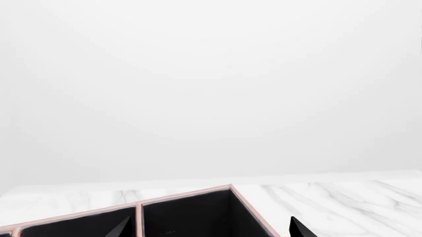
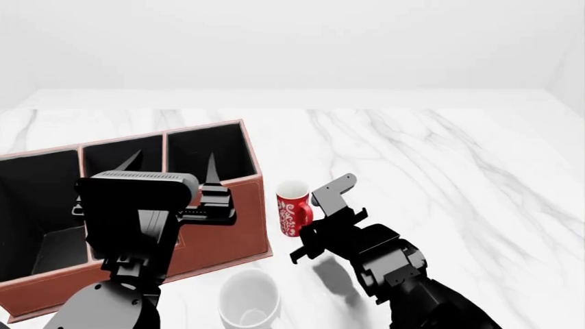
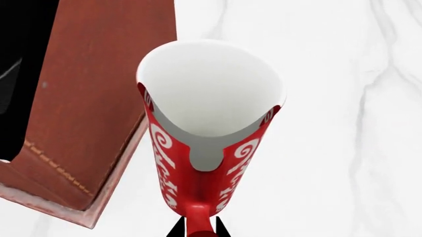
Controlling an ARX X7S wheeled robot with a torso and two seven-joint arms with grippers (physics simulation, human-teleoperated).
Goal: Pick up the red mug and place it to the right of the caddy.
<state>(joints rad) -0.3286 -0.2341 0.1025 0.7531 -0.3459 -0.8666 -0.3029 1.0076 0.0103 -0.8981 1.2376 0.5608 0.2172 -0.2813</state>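
The red mug (image 2: pixel 292 209) with white swirls stands upright just right of the caddy (image 2: pixel 224 229), close to its right wall. In the right wrist view the red mug (image 3: pixel 207 133) fills the middle, its handle toward the camera. My right gripper (image 3: pixel 196 228) has its two black fingertips pressed on either side of the handle; in the head view the right gripper (image 2: pixel 309 232) sits just right of the mug. My left gripper (image 2: pixel 172 164) is open and empty above the caddy's rear compartments, and its spread tips show in the left wrist view (image 1: pixel 211 228) over the caddy (image 1: pixel 191 217).
A larger plain white mug (image 2: pixel 249 301) stands in front of the caddy's near right corner. The marble tabletop (image 2: pixel 439 178) stretches to the right and back. A white wall lies behind the table's far edge.
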